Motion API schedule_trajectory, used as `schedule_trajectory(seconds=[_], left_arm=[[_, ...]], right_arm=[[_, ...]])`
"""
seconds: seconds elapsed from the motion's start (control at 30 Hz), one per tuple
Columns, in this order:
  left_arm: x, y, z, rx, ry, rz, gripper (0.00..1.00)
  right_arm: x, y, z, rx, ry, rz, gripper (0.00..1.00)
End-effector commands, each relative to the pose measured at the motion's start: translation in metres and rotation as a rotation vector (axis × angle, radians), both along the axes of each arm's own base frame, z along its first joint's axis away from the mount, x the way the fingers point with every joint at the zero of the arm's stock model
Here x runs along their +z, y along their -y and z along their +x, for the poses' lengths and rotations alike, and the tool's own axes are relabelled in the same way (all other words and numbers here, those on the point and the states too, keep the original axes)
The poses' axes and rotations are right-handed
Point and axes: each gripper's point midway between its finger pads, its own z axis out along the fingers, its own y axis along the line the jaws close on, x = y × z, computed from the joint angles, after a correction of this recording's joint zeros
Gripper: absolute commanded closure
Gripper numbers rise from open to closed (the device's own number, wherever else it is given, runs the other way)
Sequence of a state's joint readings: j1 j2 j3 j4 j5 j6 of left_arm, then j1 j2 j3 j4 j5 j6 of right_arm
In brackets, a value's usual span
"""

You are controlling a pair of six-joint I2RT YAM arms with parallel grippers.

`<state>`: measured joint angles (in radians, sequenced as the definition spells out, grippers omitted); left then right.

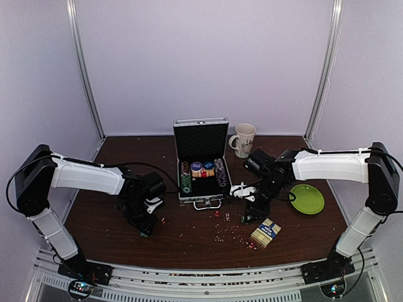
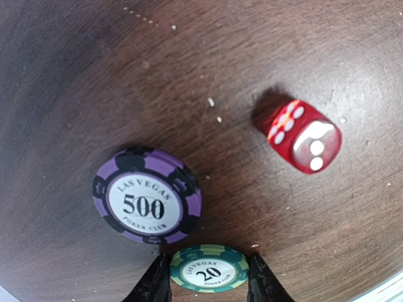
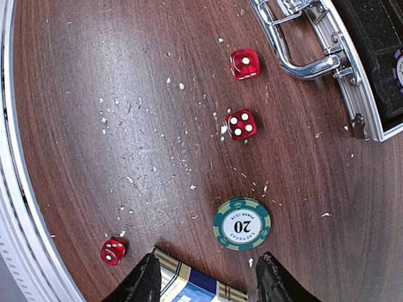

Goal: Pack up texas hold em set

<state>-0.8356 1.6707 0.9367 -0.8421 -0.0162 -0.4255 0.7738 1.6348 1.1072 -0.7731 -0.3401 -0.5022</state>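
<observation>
Silver and shiny, the small aluminium case (image 1: 200, 135) sits open at the back of the brown desk (image 1: 107, 189). Its lid stands up, and rows of poker chips (image 1: 203, 170) lie in the black tray. Its metal handle (image 3: 302, 56) points toward the arms.

The left gripper (image 2: 210, 277) is low over the desk, left of the case. Its two black fingers (image 2: 154, 286) touch both sides of a green 20 chip (image 2: 209, 269) and hold it tight. A purple 500 chip (image 2: 147, 196) lies flat just beside that one. A red die (image 2: 305, 135) sits a bit farther off (it looks blurry).

The right gripper (image 3: 208, 283) hangs in front of the case, on its right side. Its fingers (image 3: 143, 283) are apart and hold nothing. The blue-and-tan card box (image 3: 189, 288) shows between them, lying on the desk below. A second green 20 chip (image 3: 242, 223) lies flat near the box. Two red dice (image 3: 241, 124) sit between that chip and the handle. One more little die (image 3: 113, 251) is off by the desk's edge.

A cream mug (image 1: 244, 139) stands right of the case. A green plate (image 1: 306, 199) lies near the right arm. Tiny crumbs are all over the wood.
</observation>
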Motion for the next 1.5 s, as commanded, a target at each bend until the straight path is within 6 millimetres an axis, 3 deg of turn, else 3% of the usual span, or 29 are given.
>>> schedule_trajectory(seconds=[0.0, 0.17, 0.3, 0.57, 0.73, 1.07, 1.47], left_arm=[[0.005, -0.018, -0.025, -0.003, -0.071, 0.102, 0.69], [0.051, 0.008, -0.011, 0.016, 0.013, 0.017, 0.69], [0.078, 0.04, 0.018, 0.011, 0.103, -0.077, 0.69], [0.097, 0.117, 0.11, 0.036, 0.361, -0.191, 0.69], [0.101, 0.143, 0.152, 0.126, 0.463, -0.27, 0.69], [0.076, 0.152, 0.183, 0.206, 0.531, -0.283, 0.69], [0.049, 0.143, 0.191, 0.257, 0.533, -0.237, 0.66]], right_arm=[[-0.002, 0.0, -0.003, 0.01, -0.012, 0.002, 0.48], [-0.002, 0.0, -0.003, 0.009, -0.012, 0.002, 0.48], [-0.001, 0.001, -0.002, 0.008, -0.009, 0.005, 0.48], [0.002, 0.004, 0.0, -0.006, -0.005, 0.012, 0.48], [0.003, 0.007, 0.001, -0.014, 0.001, 0.015, 0.48], [0.004, 0.009, 0.002, -0.022, -0.002, 0.022, 0.48], [-0.001, 0.01, 0.002, -0.022, -0.017, 0.016, 0.48]])
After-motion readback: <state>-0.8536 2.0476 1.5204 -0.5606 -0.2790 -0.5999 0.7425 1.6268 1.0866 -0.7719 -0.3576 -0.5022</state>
